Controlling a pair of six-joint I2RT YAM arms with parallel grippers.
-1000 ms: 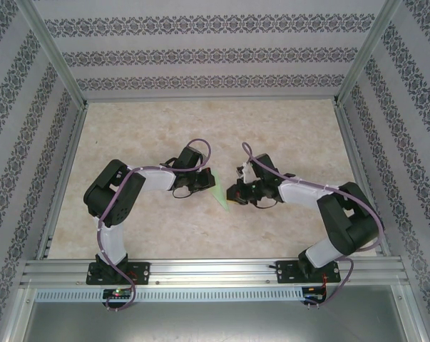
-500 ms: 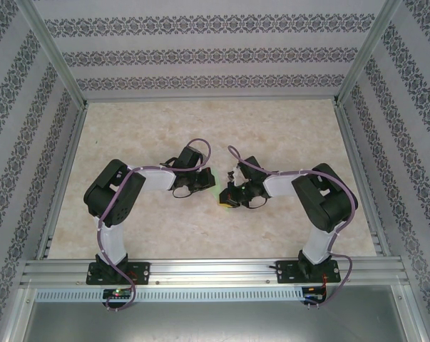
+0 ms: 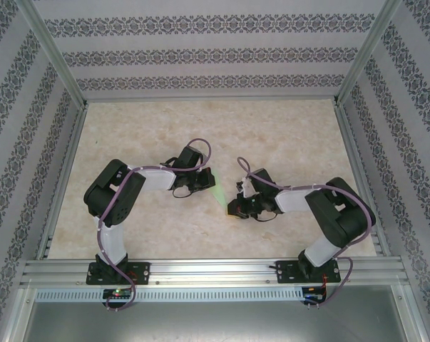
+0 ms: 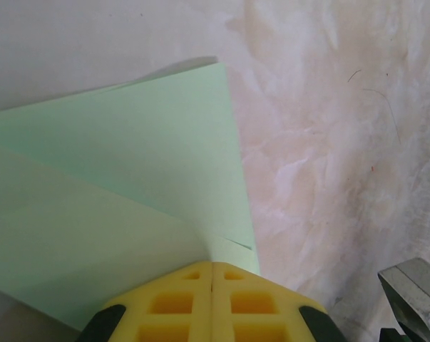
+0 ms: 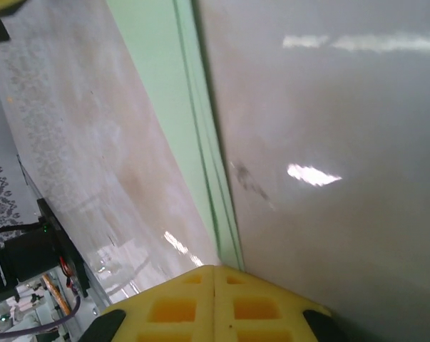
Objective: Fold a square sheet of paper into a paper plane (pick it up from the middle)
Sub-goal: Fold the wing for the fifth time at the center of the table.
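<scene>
Two grippers are meeting on one piece of pale green paper (image 3: pixel 219 197) near the middle of the top view, over the surface (image 3: pixel 286 135). The left gripper (image 4: pixel 212 274) is holding its yellow fingers flat together at the bottom centre of its wrist view. The folded paper is running right into their tips, so it seems to be clamping one corner, likely to stop the layers sliding. The right gripper (image 5: pixel 215 276) is likewise pressing its fingers shut at the bottom of its own view, with the stacked paper edges leading straight down into them. It is apparently pinching along the fold line, probably to sharpen the crease while the other end is being anchored. Paper layers are lying over each other with a diagonal edge showing, so one fold is in place, and a dart shape is appearing. Whether the paper is resting on the surface or hanging slightly clear of it is hard to tell.
</scene>
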